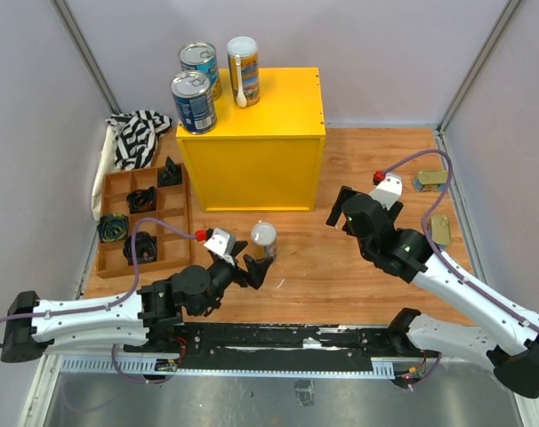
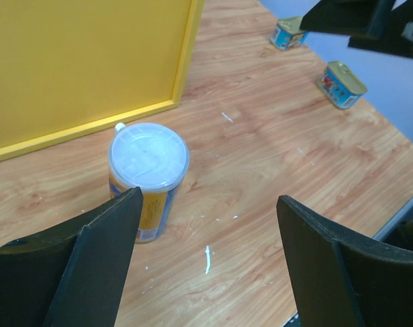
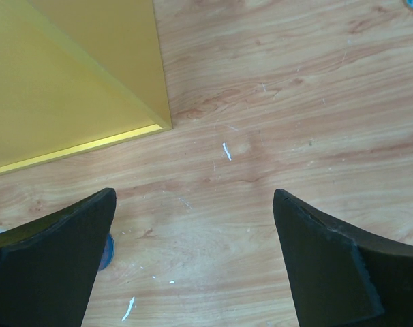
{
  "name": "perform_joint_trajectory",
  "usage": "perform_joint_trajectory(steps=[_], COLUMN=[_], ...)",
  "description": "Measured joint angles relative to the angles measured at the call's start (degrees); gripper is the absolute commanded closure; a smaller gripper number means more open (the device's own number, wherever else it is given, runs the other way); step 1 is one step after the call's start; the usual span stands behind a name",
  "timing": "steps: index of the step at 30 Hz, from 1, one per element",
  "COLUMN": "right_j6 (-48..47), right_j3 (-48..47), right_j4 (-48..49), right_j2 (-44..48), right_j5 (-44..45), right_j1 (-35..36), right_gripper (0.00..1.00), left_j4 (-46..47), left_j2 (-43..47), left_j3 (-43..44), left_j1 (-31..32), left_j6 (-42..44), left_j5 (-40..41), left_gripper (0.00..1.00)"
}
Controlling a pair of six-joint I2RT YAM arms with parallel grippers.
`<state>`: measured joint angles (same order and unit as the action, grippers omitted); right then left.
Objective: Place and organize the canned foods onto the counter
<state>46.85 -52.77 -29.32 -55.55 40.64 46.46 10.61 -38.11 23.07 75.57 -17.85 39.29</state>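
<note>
Left gripper, jaws spread and empty, just short of slim can standing upright in front of counter. Can judged rigid, smooth and fairly light: pinch across mid-body. Right gripper, jaws wide and empty, off counter's right front corner.

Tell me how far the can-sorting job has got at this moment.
Done: two blue-labelled cans and one slim can stand on the yellow counter. In hand: nothing gripped; the second slim can stands on the table just ahead of the open left fingers. Left: that can and two gold tins on the right; the right fingers are open and empty.
</note>
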Motion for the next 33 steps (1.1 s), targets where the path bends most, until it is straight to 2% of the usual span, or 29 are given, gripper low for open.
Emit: perform_joint_trajectory(steps=[7, 12, 23, 33], right_j6=[-4.63, -6.6, -8.63, -9.77], right_j3=[0.0, -0.02, -0.02, -0.04], right_j4=[0.61, 0.61, 1.79, 3.02], right_j2=[0.46, -0.44, -1.36, -1.75], right_j5=[0.39, 0.44, -0.2, -1.81], right_j1=[0.0, 0.0, -0.31, -2.97], right_gripper=[0.02, 0.02, 0.02, 0.02], left_j4=[9.81, 17.22, 32.61, 40.65], left_j2=[-7.08, -12.52, -22.99, -30.91], left_j3=[-4.31, -6.8, -8.61, -8.52], left_j1=[-0.2, -3.04, -13.42, -17.44], left_j6=[2.6, 5.25, 9.16, 10.56], left_j5=[3.13, 3.26, -7.19, -14.4], left_gripper=[0.15, 0.15, 0.15, 0.18])
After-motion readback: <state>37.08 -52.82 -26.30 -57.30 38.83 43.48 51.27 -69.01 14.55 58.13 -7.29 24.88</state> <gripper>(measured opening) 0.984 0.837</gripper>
